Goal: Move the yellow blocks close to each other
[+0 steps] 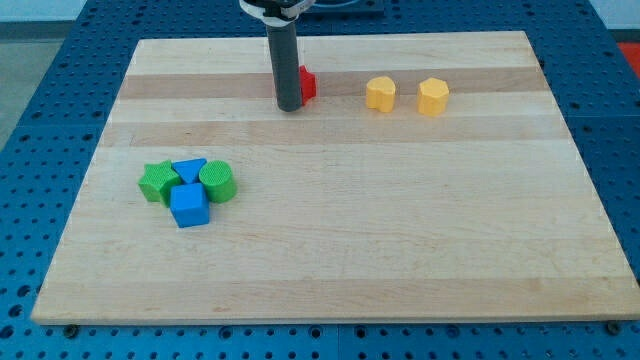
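Note:
Two yellow blocks lie near the view's top, right of centre: one (380, 93) on the left and a hexagon-like one (433, 96) on the right, with a small gap between them. My tip (290, 106) rests on the board at the left of them, touching or just in front of a red block (307, 83) that the rod partly hides. The tip is well left of the nearer yellow block.
A cluster sits at the view's left: a green star-like block (157, 182), a blue triangle (189, 170), a green round block (218, 181) and a blue cube (189, 205). The wooden board (340, 250) lies on a blue perforated table.

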